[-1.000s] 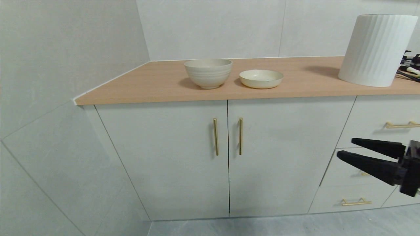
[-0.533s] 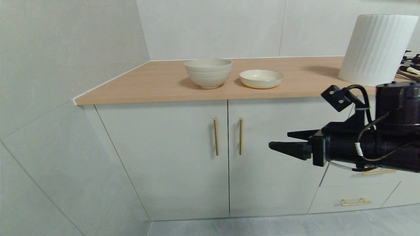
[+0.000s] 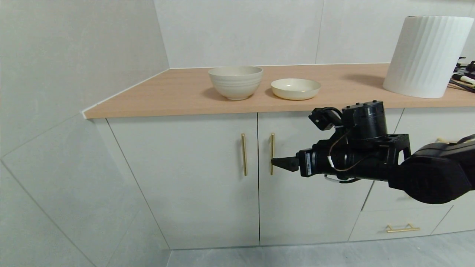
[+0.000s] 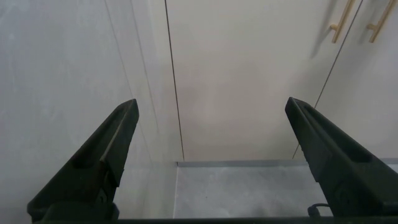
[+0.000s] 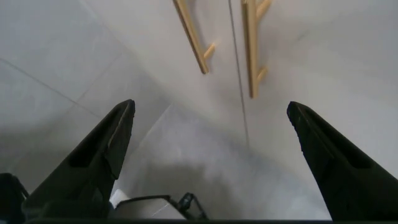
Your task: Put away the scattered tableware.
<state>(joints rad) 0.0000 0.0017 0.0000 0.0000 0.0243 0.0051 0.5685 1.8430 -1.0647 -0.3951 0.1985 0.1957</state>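
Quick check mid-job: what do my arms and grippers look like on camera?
The right arm is matte black, with a bulky rounded link, a cylindrical wrist housing and a small black camera on a bracket. Thin dark cables loop across it, one with a white band. The right gripper and left gripper have long black wedge-shaped fingers tapering to points.

I see a tall white ribbed cylinder [image 3: 426,55] standing at the right end of the wooden countertop [image 3: 167,97], dark clutter [image 3: 464,76] just beyond it, and gold-handled drawers [image 3: 400,222] under that end.
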